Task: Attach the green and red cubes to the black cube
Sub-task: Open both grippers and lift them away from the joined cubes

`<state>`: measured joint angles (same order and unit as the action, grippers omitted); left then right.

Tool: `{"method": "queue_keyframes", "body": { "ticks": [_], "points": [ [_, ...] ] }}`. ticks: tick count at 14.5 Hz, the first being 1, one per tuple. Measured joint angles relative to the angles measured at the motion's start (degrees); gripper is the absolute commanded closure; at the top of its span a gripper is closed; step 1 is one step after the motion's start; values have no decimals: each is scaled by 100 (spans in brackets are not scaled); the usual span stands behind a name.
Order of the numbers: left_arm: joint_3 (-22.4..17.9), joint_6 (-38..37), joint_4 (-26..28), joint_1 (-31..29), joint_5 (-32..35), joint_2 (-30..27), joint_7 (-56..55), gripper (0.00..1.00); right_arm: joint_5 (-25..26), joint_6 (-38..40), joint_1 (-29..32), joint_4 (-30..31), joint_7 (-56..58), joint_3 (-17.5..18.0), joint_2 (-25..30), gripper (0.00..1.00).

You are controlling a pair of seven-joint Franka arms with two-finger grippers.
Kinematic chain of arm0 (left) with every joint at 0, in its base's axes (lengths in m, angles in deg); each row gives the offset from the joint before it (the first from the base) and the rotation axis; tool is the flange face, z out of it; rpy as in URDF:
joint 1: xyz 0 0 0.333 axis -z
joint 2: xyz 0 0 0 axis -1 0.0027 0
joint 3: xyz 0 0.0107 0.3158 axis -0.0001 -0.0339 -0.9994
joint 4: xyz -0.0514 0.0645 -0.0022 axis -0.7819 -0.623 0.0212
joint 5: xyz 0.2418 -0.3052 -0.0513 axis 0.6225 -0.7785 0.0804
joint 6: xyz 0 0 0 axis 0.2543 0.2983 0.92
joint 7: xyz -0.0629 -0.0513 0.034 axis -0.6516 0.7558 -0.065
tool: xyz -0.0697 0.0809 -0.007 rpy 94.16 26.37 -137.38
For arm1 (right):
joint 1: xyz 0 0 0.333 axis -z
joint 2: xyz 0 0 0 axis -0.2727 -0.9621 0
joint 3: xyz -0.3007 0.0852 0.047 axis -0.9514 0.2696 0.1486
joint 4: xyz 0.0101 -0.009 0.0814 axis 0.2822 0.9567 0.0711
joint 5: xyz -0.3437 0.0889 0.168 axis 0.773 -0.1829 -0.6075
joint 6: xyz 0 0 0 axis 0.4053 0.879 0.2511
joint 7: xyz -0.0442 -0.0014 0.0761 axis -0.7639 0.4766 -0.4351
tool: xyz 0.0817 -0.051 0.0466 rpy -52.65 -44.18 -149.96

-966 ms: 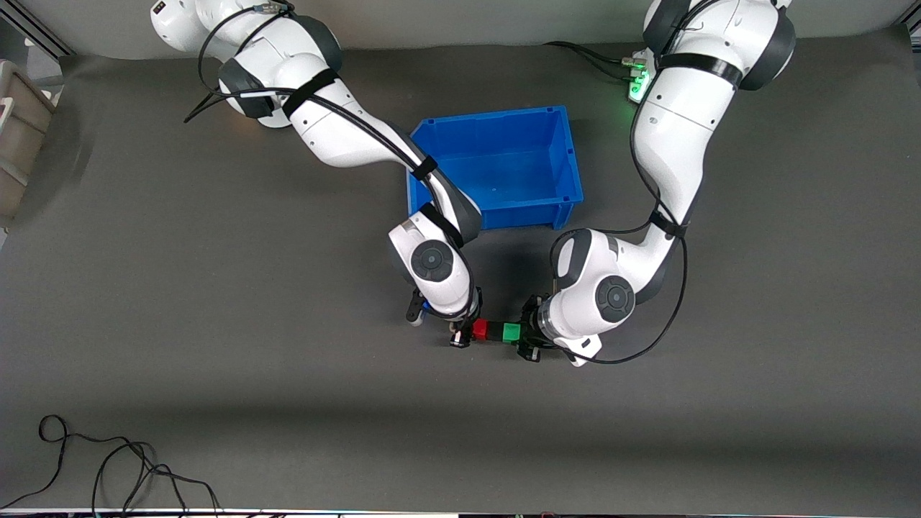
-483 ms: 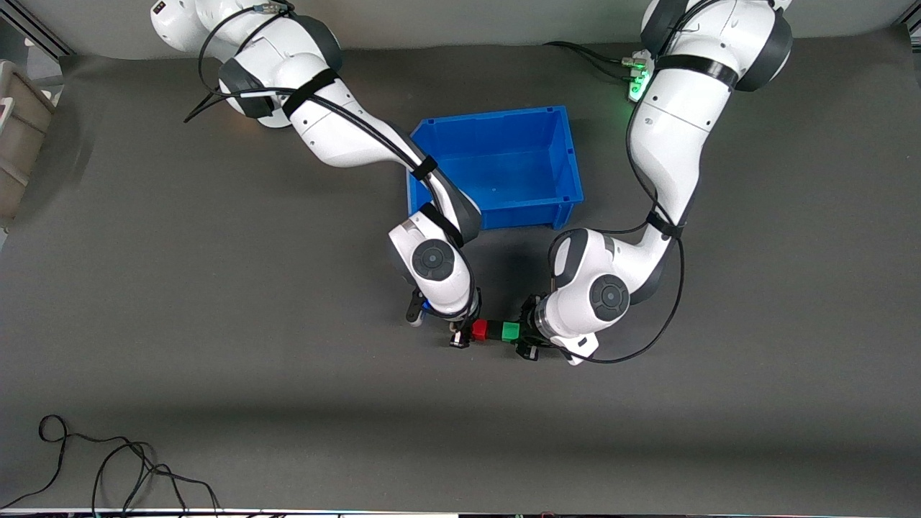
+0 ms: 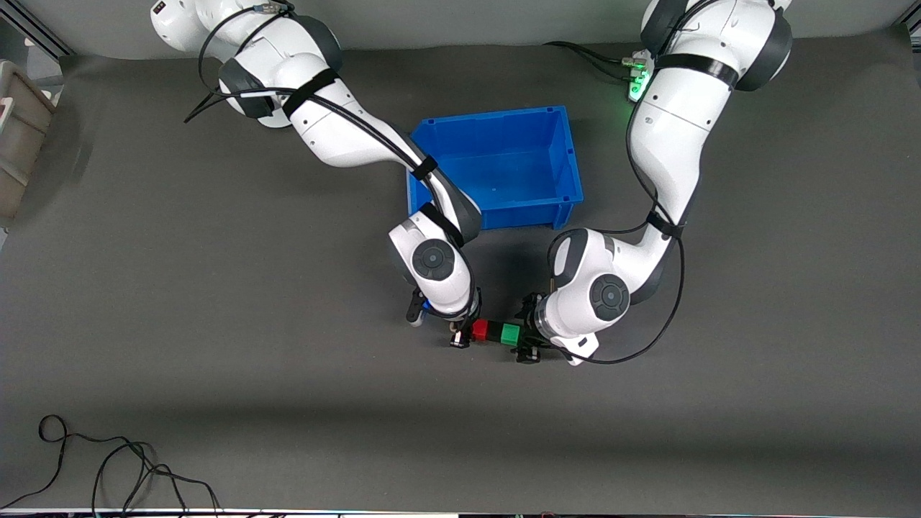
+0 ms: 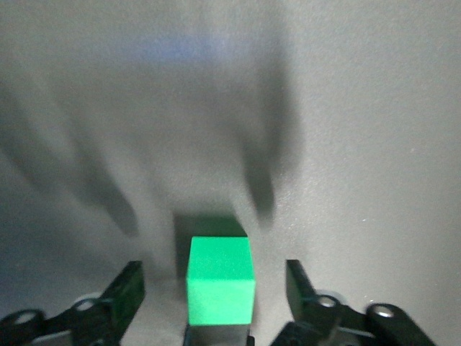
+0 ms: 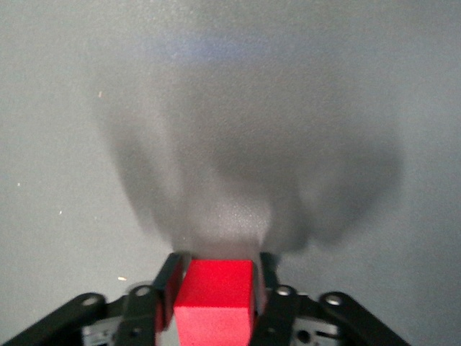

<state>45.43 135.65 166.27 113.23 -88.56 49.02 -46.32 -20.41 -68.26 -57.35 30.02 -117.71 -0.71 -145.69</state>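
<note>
In the front view the red cube [image 3: 480, 330], the black cube [image 3: 495, 332] and the green cube [image 3: 510, 332] sit touching in one short row, black in the middle, nearer the camera than the blue bin. My left gripper [image 3: 527, 342] is at the green end and stands open. In the left wrist view the green cube [image 4: 220, 280] has a clear gap to each of the fingers [image 4: 127, 294]. My right gripper [image 3: 460, 335] is at the red end. Its fingers [image 5: 168, 287] hug the sides of the red cube [image 5: 215, 295]. The left wrist view shows part of the black cube.
A blue bin [image 3: 496, 119], with nothing in it, stands on the grey mat just farther from the camera than the cubes. A grey box [image 3: 14, 137] sits at the right arm's end of the table. A loose black cable [image 3: 108, 460] lies near the front edge.
The left gripper's fingers have spread apart from the green cube, and the left wrist has shifted slightly toward the row. The three cubes have stayed in place.
</note>
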Motion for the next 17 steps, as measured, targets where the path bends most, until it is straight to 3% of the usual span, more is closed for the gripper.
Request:
{"method": "queue_keyframes", "body": {
  "ticks": [4,9,12,17],
  "points": [
    [-45,-158,-49,-255,0,-77,-13,0,4,-10,-22,-38,284,9,0,0],
    [-77,-1269,-53,-1203,72,-575,39,0,4,214,89,-245,860,1,329,0],
    [-89,-2003,-47,-1873,247,-870,767,0,-3,1300,292,-308,1913,9,911,0],
    [-100,-3754,-30,-3125,524,-1790,3582,0,-248,3784,845,-362,4282,3,2357,0]
  ]
}}
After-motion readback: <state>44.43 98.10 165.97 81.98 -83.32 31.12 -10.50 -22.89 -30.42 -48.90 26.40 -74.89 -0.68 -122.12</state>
